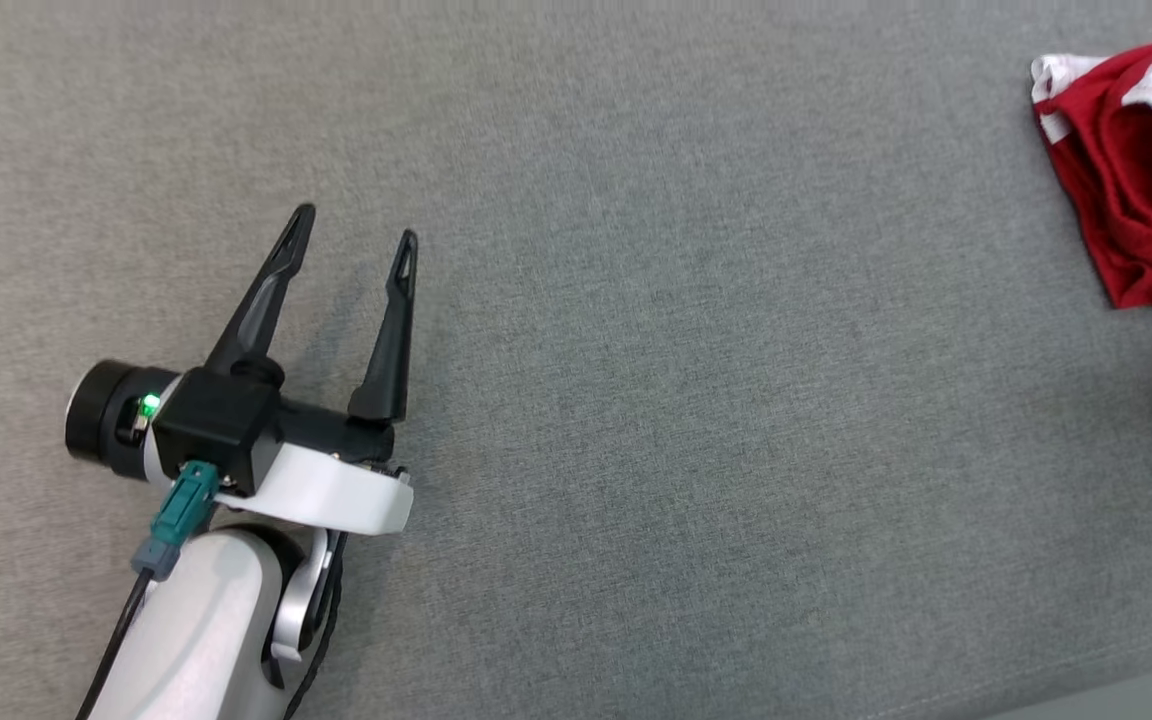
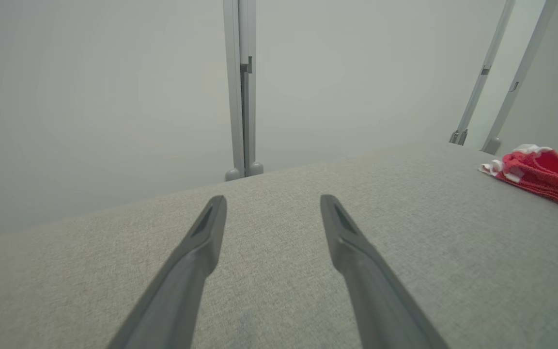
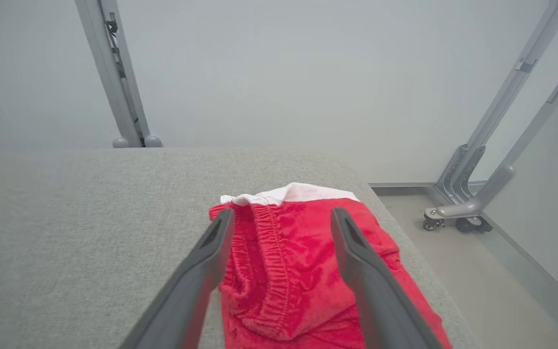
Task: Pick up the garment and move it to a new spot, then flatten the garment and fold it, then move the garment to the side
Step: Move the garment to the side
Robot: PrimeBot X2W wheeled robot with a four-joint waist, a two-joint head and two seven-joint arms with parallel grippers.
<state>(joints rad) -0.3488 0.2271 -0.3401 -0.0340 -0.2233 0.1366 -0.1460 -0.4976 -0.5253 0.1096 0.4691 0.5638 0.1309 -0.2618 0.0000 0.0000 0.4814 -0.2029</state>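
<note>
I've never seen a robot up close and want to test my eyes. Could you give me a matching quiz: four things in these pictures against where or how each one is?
Things:
1. garment
2. left gripper
3. right gripper
4. wheeled frame

Places and states:
A. open, fingers aimed along the garment
B. bunched, red with white trim, near the edge of the grey surface
C. standing on the floor
D. open over a bare part of the surface, well away from the garment

Pairs: 1-B, 2-D, 3-A, 4-C
</note>
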